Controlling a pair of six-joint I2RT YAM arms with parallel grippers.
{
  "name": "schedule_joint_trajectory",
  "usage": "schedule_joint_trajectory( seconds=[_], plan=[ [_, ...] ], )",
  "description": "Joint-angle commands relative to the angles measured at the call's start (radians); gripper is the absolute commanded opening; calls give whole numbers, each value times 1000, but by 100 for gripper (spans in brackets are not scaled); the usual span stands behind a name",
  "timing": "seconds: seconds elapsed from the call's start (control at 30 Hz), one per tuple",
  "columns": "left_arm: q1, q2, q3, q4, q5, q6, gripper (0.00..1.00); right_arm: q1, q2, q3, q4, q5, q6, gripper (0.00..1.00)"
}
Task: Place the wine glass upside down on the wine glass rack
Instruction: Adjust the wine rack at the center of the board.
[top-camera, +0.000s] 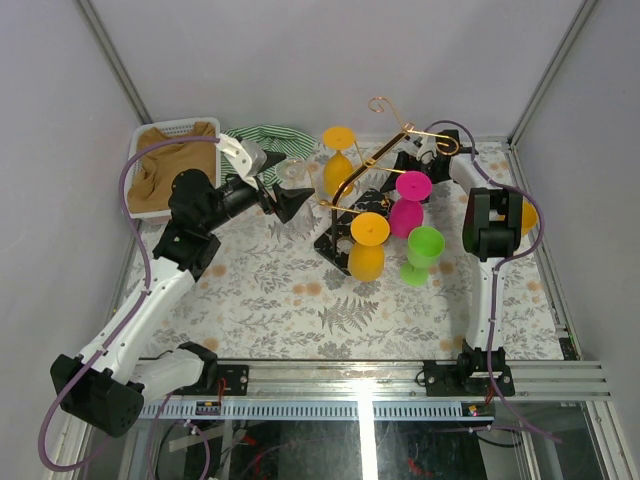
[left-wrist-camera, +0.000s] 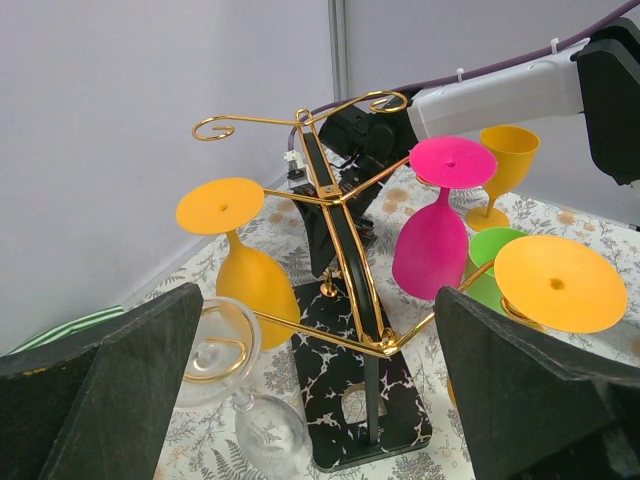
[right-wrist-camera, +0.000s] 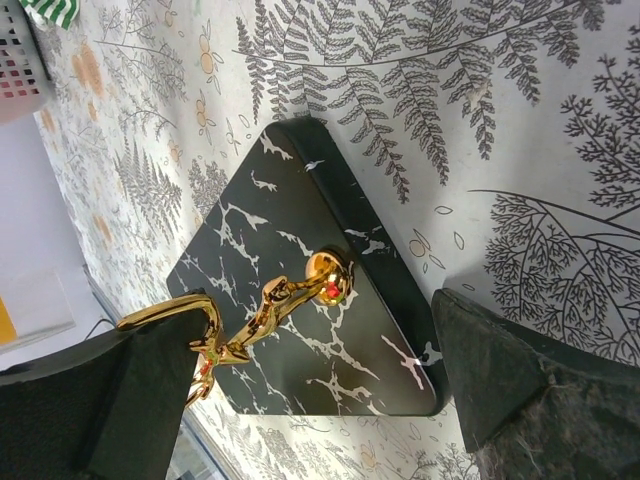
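Clear wine glass (left-wrist-camera: 268, 435) upside down, foot slotted into a curled hook of the thin gold metal wine glass rack (left-wrist-camera: 330, 197). Left pincer (left-wrist-camera: 318, 300) released, facing it. Right pincer (right-wrist-camera: 320, 300) released, straddling the rack's black speckled base (right-wrist-camera: 300, 230).

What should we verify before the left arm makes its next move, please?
1. Clear wine glass hangs upside down on the wine glass rack: ok.
2. Left gripper open: ok.
3. Left fingers clear of the glass foot: cannot tell.
4. Right gripper open, straddling the rack base: ok.
5. Rack upright: ok.
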Motion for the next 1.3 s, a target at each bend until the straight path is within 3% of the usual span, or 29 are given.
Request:
schedule_joint_trajectory(
  seconds=[0.0, 0.37, 0.8, 1.27],
  plan=[
    [-8, -6, 39, 51, -8, -4, 100, -13, -21, -51, 56, 47, -2, 99],
    [-8, 22, 57, 52, 5, -9, 100, -13, 7, -107, 159, -64, 75, 99],
    [-7, 37, 69, 53, 3, -7, 100, -75, 61, 67, 25, 81, 54, 99],
    [-7, 43, 74, 59, 3, -8, 100, -140, 44, 46, 27, 106, 32, 99]
  ],
)
